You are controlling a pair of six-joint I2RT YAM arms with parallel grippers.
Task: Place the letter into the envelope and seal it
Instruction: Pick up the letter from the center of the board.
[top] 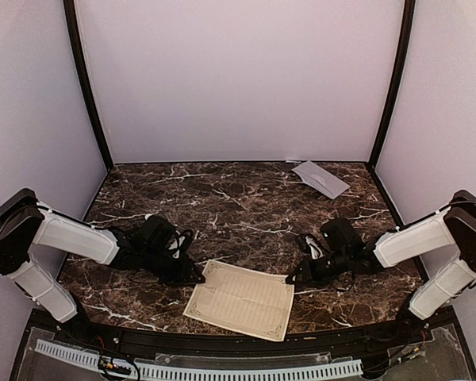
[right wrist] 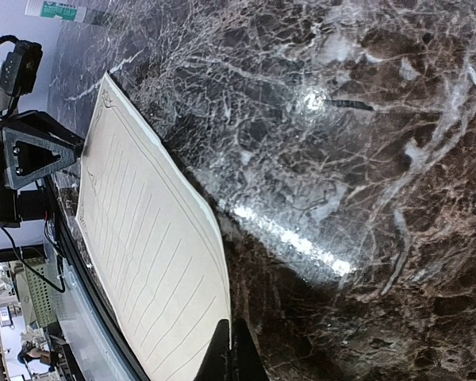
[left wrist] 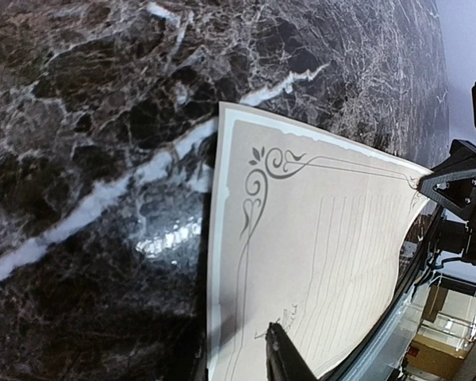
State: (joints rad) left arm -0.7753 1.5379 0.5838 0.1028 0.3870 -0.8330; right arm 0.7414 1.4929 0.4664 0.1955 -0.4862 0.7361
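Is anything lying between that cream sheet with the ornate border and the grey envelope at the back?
Nothing visible does. Between the cream bordered paper letter and the light-grey paper envelope there is only bare dark marble table; the right gripper, at the letter's corner, sits beside that path.

— What fills the frame?
— The dark, white-veined marble table [left wrist: 87, 119] runs across the left and top. The cream letter [left wrist: 317, 262] takes the lower right, with a scrolled border and ruled lines.
— Anything on it?
— One dark tool finger [left wrist: 284, 357] lies over the sheet at the bottom edge. The black right tool [left wrist: 440, 184] sits at the letter's far corner, at the right edge.
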